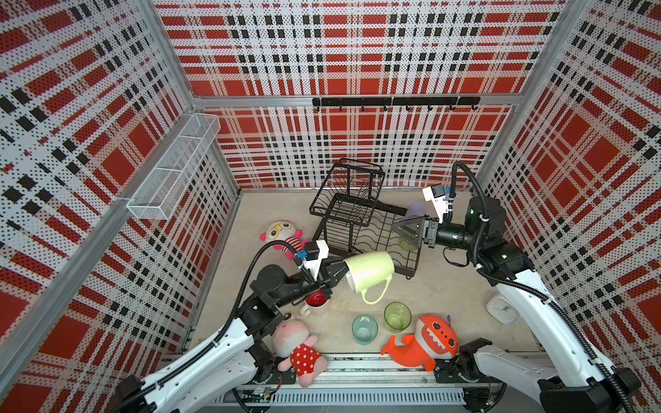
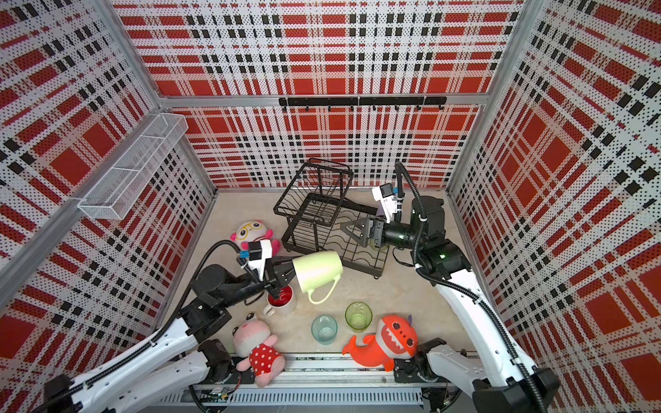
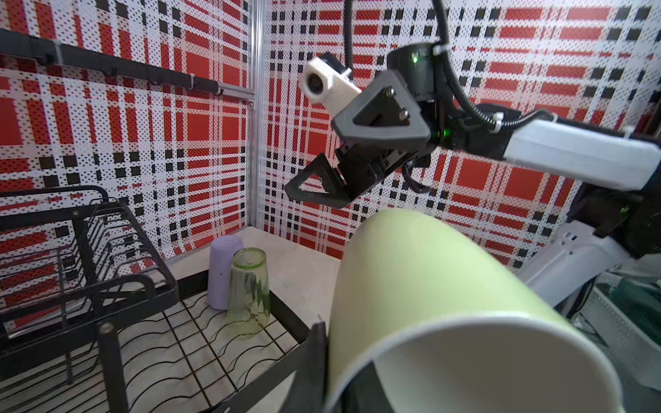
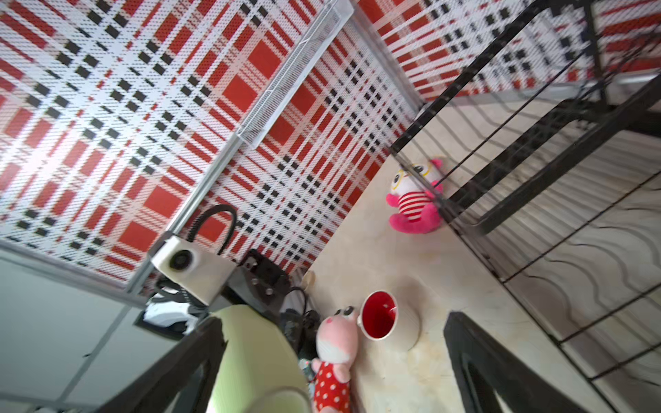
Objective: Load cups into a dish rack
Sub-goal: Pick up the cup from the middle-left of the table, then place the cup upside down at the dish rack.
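Observation:
My left gripper (image 1: 341, 277) (image 3: 336, 361) is shut on the rim of the pale green mug (image 1: 370, 271) (image 2: 318, 271), one finger inside and one outside. The mug hangs tilted on its side, handle down, beside the front corner of the black dish rack (image 1: 357, 214) (image 3: 89, 286). Upside down in the rack's base stand a lilac tumbler (image 3: 221, 268) and a tall green glass (image 3: 248, 293). Above that end my right gripper (image 1: 397, 229) (image 4: 334, 320) is open and empty. On the floor are a white mug with red inside (image 1: 316, 300), a teal glass (image 1: 365, 329) and a short green glass (image 1: 397, 316).
Plush toys lie about: a pink one with glasses (image 1: 284, 234) left of the rack, a pink one in a red dotted dress (image 1: 297, 347) and an orange shark (image 1: 425, 343) at the front. A white clock (image 1: 502, 310) sits at the right. A white mesh shelf (image 1: 175, 168) and a hook rail (image 1: 393, 102) hang on the walls.

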Robot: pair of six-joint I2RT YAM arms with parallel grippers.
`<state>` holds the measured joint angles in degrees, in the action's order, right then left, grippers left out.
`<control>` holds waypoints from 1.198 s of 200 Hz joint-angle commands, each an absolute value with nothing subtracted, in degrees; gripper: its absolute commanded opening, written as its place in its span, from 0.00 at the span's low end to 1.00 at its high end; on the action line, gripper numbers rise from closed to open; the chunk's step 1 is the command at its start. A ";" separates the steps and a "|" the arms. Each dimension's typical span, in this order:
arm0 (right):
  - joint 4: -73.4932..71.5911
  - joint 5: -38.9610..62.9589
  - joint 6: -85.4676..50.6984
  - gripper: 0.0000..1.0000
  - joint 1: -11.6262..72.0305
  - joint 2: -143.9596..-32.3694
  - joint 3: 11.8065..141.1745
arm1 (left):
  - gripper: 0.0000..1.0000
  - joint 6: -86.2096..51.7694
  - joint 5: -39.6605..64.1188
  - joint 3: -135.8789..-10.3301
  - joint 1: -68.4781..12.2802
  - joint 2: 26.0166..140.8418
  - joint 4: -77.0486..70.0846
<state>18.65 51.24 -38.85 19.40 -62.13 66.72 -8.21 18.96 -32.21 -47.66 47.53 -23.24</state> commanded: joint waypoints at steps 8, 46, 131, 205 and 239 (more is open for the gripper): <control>21.00 54.50 -43.99 1.00 19.69 -62.23 68.28 | 0.00 -2.11 9.43 -33.89 -51.71 51.50 -37.17; 24.73 53.89 -44.27 1.00 19.75 -61.17 65.90 | 0.00 0.72 8.48 -32.18 -51.68 56.46 -49.35; 12.85 64.27 -51.24 0.97 19.78 -58.41 58.60 | 0.00 0.61 15.23 -31.82 -47.10 66.77 -64.43; 4.05 64.51 -56.73 0.91 20.10 -58.95 54.58 | 0.00 0.04 17.40 -32.33 -46.32 72.35 -69.43; 3.93 63.72 -55.90 0.91 22.08 -59.89 54.02 | 0.00 -1.38 19.77 -33.20 -46.14 73.89 -69.44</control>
